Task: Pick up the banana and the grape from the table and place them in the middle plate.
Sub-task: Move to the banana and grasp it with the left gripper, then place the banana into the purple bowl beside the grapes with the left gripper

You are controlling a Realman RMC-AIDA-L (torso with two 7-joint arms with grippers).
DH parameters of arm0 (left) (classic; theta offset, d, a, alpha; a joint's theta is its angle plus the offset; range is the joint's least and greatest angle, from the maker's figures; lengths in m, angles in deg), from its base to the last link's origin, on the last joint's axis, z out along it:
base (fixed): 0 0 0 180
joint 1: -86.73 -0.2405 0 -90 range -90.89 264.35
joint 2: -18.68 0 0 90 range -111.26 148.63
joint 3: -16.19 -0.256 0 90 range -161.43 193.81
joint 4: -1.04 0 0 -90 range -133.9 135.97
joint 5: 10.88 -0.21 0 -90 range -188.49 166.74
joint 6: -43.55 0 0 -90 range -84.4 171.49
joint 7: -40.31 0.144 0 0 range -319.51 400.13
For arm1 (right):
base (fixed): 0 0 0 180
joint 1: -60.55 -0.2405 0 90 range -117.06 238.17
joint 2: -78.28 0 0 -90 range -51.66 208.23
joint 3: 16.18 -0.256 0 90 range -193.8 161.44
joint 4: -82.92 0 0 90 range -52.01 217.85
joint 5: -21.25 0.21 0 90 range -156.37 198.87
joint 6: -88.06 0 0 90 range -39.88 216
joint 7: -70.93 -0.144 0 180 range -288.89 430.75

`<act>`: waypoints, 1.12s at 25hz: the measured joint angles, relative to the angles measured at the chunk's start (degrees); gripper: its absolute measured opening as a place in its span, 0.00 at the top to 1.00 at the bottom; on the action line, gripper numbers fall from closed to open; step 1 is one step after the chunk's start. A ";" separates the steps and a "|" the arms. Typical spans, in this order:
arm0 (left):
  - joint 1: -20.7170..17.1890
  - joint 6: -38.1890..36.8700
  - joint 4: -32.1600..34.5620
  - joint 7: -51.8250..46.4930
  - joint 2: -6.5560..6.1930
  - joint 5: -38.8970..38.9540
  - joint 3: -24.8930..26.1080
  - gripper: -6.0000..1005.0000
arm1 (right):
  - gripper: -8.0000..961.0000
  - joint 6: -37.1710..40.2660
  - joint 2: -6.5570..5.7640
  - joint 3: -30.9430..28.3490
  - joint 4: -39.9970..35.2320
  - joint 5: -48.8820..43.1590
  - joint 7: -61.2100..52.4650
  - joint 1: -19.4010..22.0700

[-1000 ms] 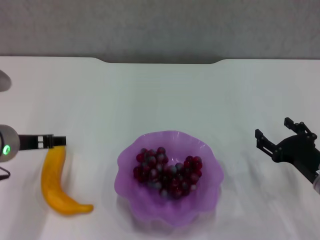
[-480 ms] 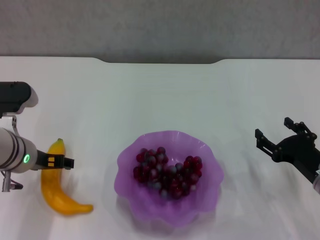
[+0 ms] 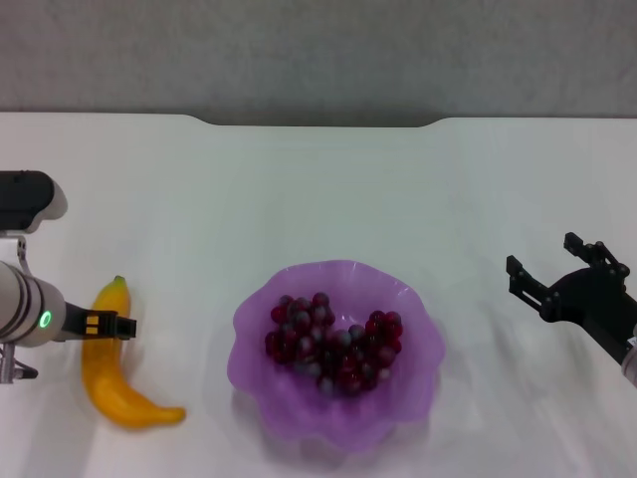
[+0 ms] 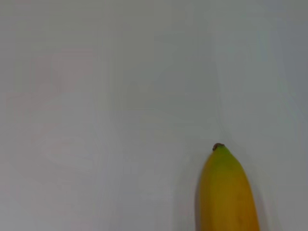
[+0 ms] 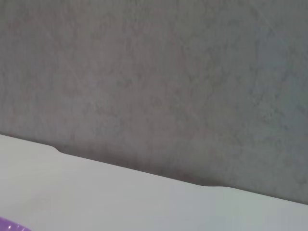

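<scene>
Left gripper (image 3: 111, 326) hangs over the banana (image 3: 117, 370) near its stem end; cannot tell its finger state. Risk: a grip this far from the middle could let the smooth fruit pivot or slip. Since 0.5 s ago it has drawn slightly left. Grape (image 3: 333, 344) lies in the plate (image 3: 261, 309). Right gripper (image 3: 557, 271) parked far right, fingers apart, unchanged.

The left pincer (image 3: 117, 326) hides part of the banana (image 3: 111, 373).
</scene>
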 joint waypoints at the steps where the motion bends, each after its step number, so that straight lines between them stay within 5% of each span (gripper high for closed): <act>1: 0.04 -0.03 0.11 0.21 0.00 0.00 0.23 0.11 | 0.08 0.00 0.00 0.00 0.04 0.00 0.00 0.00; 12: 0.09 0.01 0.32 1.02 0.10 0.08 0.58 0.25 | 0.08 0.00 0.00 0.00 0.18 0.00 0.00 0.00; 19: 0.01 0.45 -0.41 1.48 0.13 0.10 0.40 0.47 | 0.08 0.00 0.00 -0.07 0.18 0.00 0.00 0.04; 28: -3.31 16.39 -20.83 14.41 0.36 4.30 9.97 0.50 | 0.08 0.00 0.00 0.01 -0.01 0.00 0.00 0.23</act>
